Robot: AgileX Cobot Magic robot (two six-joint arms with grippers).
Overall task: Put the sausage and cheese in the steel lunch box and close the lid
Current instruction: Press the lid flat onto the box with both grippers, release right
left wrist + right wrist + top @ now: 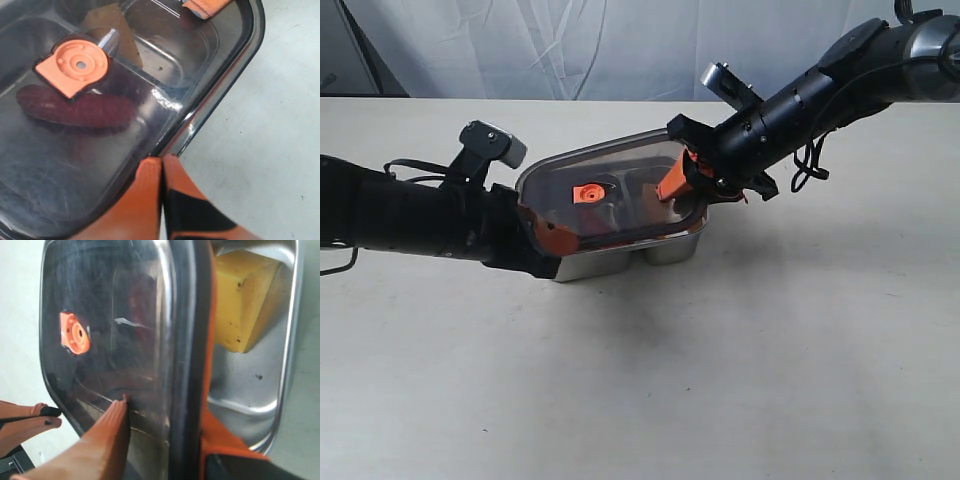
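Soft, even light from above leaves only faint shadows on the table [650, 390]. White glare flecks the lid [60, 170] (brightest near its rim). The left end effector [162, 162] looks blurred in its wrist view.

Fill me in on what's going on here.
Both arms are fitting the lid onto the box. The sausage and cheese are already inside. The right gripper has its jaws either side of one lid edge, which sits raised, leaving the cheese uncovered. The left gripper, jaws shut, sits at the opposite lid edge.
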